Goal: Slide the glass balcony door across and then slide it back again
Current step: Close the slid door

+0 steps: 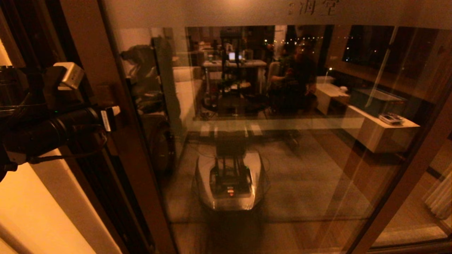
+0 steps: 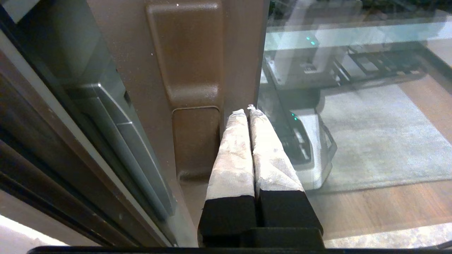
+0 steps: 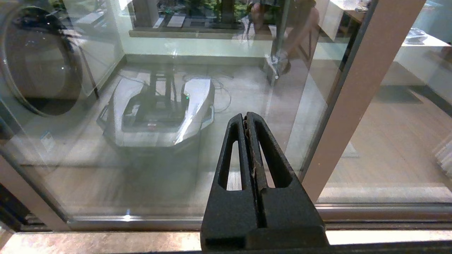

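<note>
The glass balcony door [image 1: 282, 158] fills most of the head view, with a frosted top band and a brown wooden frame. My left arm [image 1: 53, 127] reaches in from the left at the door's left stile [image 1: 116, 106]. In the left wrist view the left gripper [image 2: 247, 111] is shut with nothing in it. Its taped fingertips rest against the brown stile [image 2: 240, 53], right beside the moulded handle [image 2: 187, 56] and its recess [image 2: 196, 141]. The right gripper [image 3: 246, 116] is shut and empty, held low before the glass pane [image 3: 159, 169], left of the door's right stile [image 3: 356, 88].
A dark jamb and track [image 1: 88, 176] run beside the left stile, with a pale wall [image 1: 35, 211] further left. The floor track [image 3: 388, 211] lies under the door. My own base shows reflected in the glass [image 1: 229, 180]. A curtain [image 1: 439, 197] hangs at far right.
</note>
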Motion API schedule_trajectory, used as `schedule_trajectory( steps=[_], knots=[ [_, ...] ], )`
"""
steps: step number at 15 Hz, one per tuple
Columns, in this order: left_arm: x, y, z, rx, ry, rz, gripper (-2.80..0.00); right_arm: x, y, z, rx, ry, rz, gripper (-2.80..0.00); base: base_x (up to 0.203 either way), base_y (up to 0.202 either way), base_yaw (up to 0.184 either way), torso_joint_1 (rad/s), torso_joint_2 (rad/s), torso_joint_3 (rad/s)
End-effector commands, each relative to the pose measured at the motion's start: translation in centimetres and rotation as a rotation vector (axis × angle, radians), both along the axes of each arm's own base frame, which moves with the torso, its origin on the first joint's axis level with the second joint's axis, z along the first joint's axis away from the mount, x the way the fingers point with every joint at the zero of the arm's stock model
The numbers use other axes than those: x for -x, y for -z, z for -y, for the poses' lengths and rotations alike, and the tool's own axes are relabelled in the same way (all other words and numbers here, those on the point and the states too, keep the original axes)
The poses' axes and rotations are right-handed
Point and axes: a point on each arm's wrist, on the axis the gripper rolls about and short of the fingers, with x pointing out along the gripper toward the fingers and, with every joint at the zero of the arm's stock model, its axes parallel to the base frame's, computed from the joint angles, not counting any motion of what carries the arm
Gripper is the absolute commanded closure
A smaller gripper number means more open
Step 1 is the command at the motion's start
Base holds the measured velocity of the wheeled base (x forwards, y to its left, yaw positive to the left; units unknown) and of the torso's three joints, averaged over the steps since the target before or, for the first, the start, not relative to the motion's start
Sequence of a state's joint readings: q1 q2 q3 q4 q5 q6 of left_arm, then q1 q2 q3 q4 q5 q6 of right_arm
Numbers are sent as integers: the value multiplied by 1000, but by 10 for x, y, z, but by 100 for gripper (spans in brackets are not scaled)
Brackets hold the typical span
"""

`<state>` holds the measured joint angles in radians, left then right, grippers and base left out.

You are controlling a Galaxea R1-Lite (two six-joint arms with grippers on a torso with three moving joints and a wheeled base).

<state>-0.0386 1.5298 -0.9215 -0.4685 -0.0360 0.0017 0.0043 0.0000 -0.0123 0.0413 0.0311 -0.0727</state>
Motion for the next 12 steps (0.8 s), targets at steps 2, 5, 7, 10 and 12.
schedule_trajectory(
  steps=[2,5,7,10,12],
  knots=[
    [1,2,-4,-11,-21,-1,0,0,0,0,1,-2,-2,0,0,0,0,0,0,0],
    [1,2,-10,-17,-20,-2,0,0,0,0,1,-2,-2,0,0,0,0,0,0,0],
    [1,3,-14,-16,-26,-5,0,0,0,0,1,-2,-2,0,0,0,0,0,0,0],
    [0,2,-16,-16,-36,-5,0,0,0,0,1,-2,-2,0,0,0,0,0,0,0],
    [0,2,-19,-21,-45,-3,0,0,0,0,1,-1,-3,0,0,0,0,0,0,0]
  ],
)
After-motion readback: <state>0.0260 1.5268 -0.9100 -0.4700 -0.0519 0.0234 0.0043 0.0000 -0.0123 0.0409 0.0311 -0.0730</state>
